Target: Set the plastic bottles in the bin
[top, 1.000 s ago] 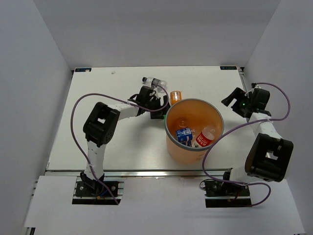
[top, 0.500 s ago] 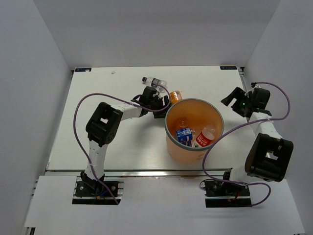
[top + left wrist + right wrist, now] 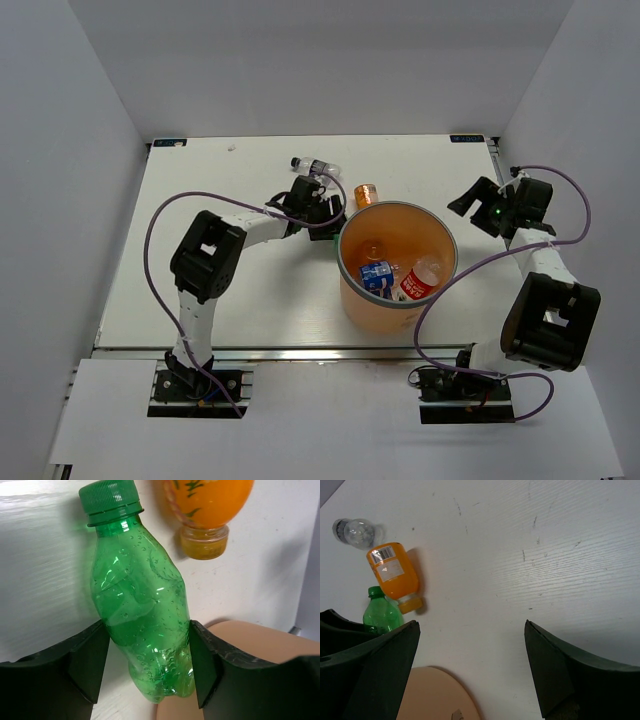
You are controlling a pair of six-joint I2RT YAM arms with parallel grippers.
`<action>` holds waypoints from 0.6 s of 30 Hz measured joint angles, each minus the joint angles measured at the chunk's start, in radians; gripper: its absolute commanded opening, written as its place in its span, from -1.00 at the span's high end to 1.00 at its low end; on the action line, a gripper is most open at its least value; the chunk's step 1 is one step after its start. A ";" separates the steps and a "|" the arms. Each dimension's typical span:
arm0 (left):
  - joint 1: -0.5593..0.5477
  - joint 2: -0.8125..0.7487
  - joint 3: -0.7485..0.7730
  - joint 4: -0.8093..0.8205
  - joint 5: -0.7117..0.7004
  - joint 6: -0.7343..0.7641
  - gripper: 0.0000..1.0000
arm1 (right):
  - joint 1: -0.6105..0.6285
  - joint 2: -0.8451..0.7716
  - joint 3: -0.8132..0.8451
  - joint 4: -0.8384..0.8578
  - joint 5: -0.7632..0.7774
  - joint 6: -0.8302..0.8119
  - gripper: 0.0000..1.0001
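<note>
A green bottle (image 3: 140,610) lies on the table beside the orange bin (image 3: 372,312), cap pointing away from my left wrist. My left gripper (image 3: 147,665) is shut on its lower body, both fingers pressed to its sides. In the top view that gripper (image 3: 328,212) sits at the bin's far-left rim. An orange bottle (image 3: 364,193) lies just beyond the green one, and a clear bottle (image 3: 315,167) farther back. Inside the bin are a blue-labelled bottle (image 3: 376,273) and a red-labelled bottle (image 3: 420,280). My right gripper (image 3: 465,203) hangs open to the right of the bin, holding nothing.
The right wrist view looks across the table at the orange bottle (image 3: 395,572), the green bottle (image 3: 381,616), the clear bottle (image 3: 357,531) and the bin's edge (image 3: 435,695). White walls enclose the table on three sides.
My left gripper's jaws have closed from wide open onto the green bottle, hardly shifting. The orange bottle has nudged slightly away. The right arm has hardly moved.
</note>
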 measured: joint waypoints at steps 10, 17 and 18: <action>0.047 -0.257 -0.116 -0.166 -0.222 0.042 0.80 | 0.015 -0.002 0.025 0.003 -0.055 -0.016 -0.79; 0.079 -0.536 -0.139 -0.204 -0.306 0.066 0.74 | 0.015 -0.003 0.064 0.026 -0.105 -0.007 -0.79; 0.079 -0.572 -0.139 -0.206 -0.309 0.072 0.71 | 0.015 -0.003 0.068 0.030 -0.111 -0.006 -0.79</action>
